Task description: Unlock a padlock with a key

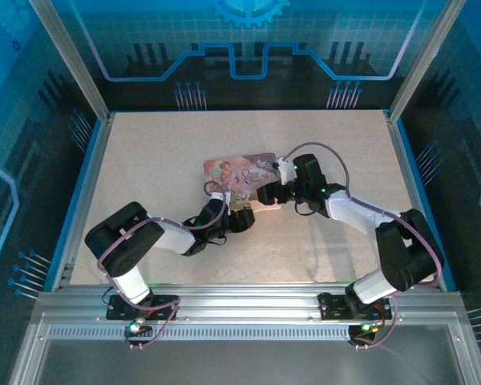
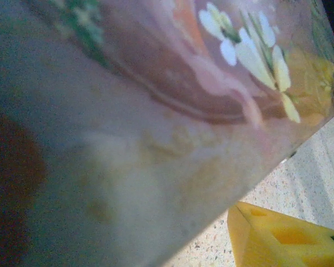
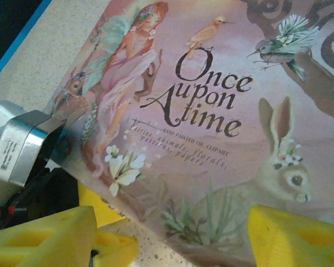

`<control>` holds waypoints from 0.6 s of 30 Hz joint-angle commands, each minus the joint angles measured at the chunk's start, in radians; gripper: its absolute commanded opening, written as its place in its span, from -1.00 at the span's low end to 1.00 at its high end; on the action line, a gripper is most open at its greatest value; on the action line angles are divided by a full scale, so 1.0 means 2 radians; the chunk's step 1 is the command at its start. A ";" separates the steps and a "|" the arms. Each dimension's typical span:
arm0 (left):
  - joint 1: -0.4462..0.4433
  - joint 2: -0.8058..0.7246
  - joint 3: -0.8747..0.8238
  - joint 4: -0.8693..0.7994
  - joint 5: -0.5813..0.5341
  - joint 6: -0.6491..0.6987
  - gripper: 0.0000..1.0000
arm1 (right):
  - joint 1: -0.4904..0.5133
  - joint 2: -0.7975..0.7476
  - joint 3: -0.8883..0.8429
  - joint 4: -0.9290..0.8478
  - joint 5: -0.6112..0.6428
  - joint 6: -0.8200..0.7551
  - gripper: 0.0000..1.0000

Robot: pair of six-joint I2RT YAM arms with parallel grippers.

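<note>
From overhead I see a speckled beige table inside a blue-lit enclosure. A pink illustrated tin box lies flat near its middle, and both arms reach in to its near edge.

The left gripper is at the box's near left side. Its wrist camera is pressed so close that the painted lid is a pink blur with white flowers. One yellow finger shows at the lower right, over bare table beside the box's edge. With a single finger visible, I cannot tell how wide this claw stands.

The right gripper is at the box's near right side. In its wrist view the lid reads "Once upon A time", with a fairy, birds and a rabbit. Its two yellow fingers sit far apart at the bottom corners. One is over the table and the other overlaps the lid, with the box's near edge between them. This claw is spread wide and grips nothing I can see. The silver metal block at the left is the left arm's wrist camera.

I cannot tell where the padlock or the key lies.
</note>
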 commanded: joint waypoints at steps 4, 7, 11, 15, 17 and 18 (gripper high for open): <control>-0.003 0.019 0.013 0.042 -0.012 0.020 0.08 | 0.009 0.027 0.023 0.021 0.002 -0.006 0.42; -0.003 0.028 0.014 0.059 -0.015 0.018 0.07 | 0.011 0.035 0.017 0.025 0.002 -0.001 0.40; -0.003 0.036 0.018 0.074 -0.015 0.015 0.01 | 0.013 0.037 0.005 0.037 0.000 0.003 0.40; -0.005 0.040 0.025 0.073 -0.019 0.017 -0.05 | 0.014 0.036 0.002 0.043 -0.001 0.004 0.39; -0.006 0.042 0.027 0.074 -0.023 0.017 -0.08 | 0.015 0.035 -0.013 0.047 -0.002 0.006 0.39; -0.007 0.043 0.027 0.075 -0.024 0.016 -0.09 | 0.015 0.034 -0.015 0.049 -0.002 0.007 0.39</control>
